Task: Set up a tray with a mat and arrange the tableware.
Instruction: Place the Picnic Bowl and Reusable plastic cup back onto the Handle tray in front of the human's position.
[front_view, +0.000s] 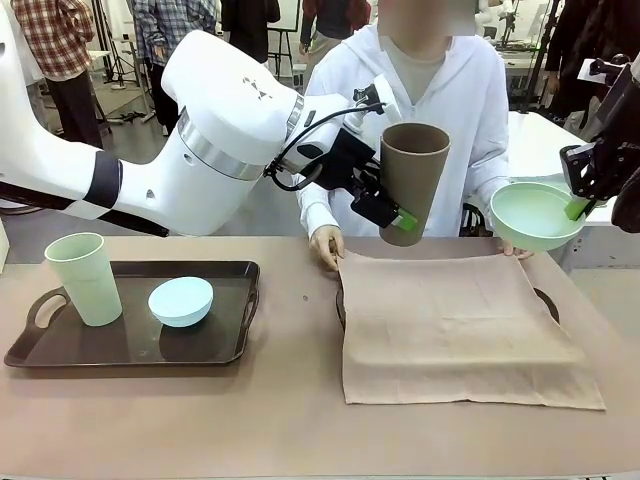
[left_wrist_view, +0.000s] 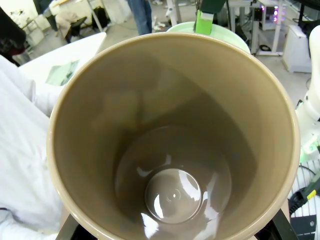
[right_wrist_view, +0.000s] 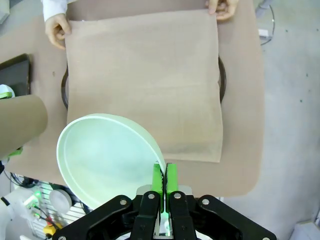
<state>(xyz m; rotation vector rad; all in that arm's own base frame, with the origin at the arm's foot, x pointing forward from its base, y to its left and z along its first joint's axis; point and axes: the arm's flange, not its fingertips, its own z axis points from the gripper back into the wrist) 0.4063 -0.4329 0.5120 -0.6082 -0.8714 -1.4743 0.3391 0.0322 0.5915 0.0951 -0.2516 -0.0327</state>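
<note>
Surface (front_view: 300, 430) carries two dark trays. Brown tumbler (front_view: 413, 170), empty, hangs above the far edge of the mat (front_view: 450, 320), clamped in the left pincer (front_view: 403, 221). Mint bowl (front_view: 530, 215), empty, is airborne at far right, its rim pinched by the closed right pincer (front_view: 578, 207). The mat covers the right tray (front_view: 547, 300); a person's hand (front_view: 326, 245) holds a far corner. Left tray (front_view: 130, 345) holds a green tumbler (front_view: 84, 277) and a blue bowl (front_view: 181, 300).

The desk (front_view: 300, 430) has a brown cover. Behind its far edge stands a person (front_view: 470, 110) in a white top. Farther back, another person (front_view: 55, 40) wears a red plaid shirt. The floor (right_wrist_view: 290, 100) is grey.
</note>
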